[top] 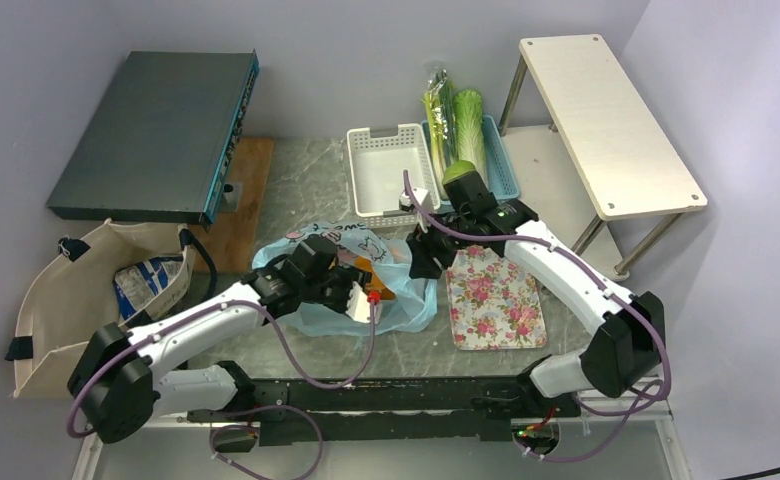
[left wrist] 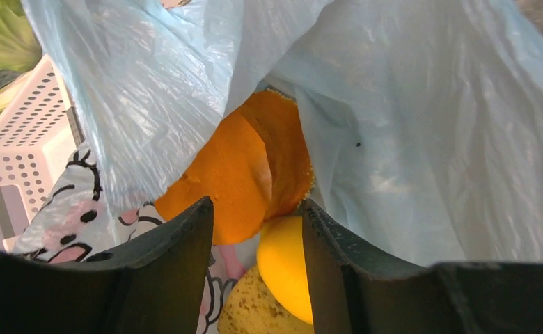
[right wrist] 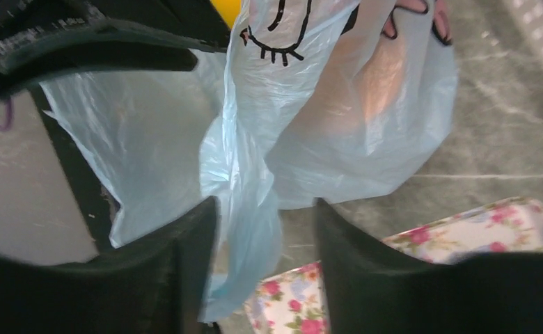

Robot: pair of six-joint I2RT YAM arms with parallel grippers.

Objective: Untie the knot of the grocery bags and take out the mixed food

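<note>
The light-blue plastic bag (top: 406, 305) lies open at the table's middle; no knot shows. My left gripper (top: 363, 292) is at its mouth, jaws open. In the left wrist view the gripper (left wrist: 258, 216) has an orange piece (left wrist: 234, 170), a round yellow item (left wrist: 286, 268) and a speckled brown item (left wrist: 251, 309) between and beyond the fingers, under the bag film (left wrist: 429, 139). My right gripper (top: 424, 258) is open at the bag's right edge; a loose strip of the bag (right wrist: 244, 229) hangs between its fingers (right wrist: 265, 209). The canvas tote (top: 61, 300) holds the blue chip bag (top: 151, 285).
A floral tray (top: 496, 300) lies right of the bag, also in the right wrist view (right wrist: 463, 229). A white basket (top: 391, 170) and a blue basket with napa cabbage (top: 469, 130) and green stalks (top: 436, 115) stand behind. A dark box (top: 156, 130) is far left, a white shelf (top: 606, 120) far right.
</note>
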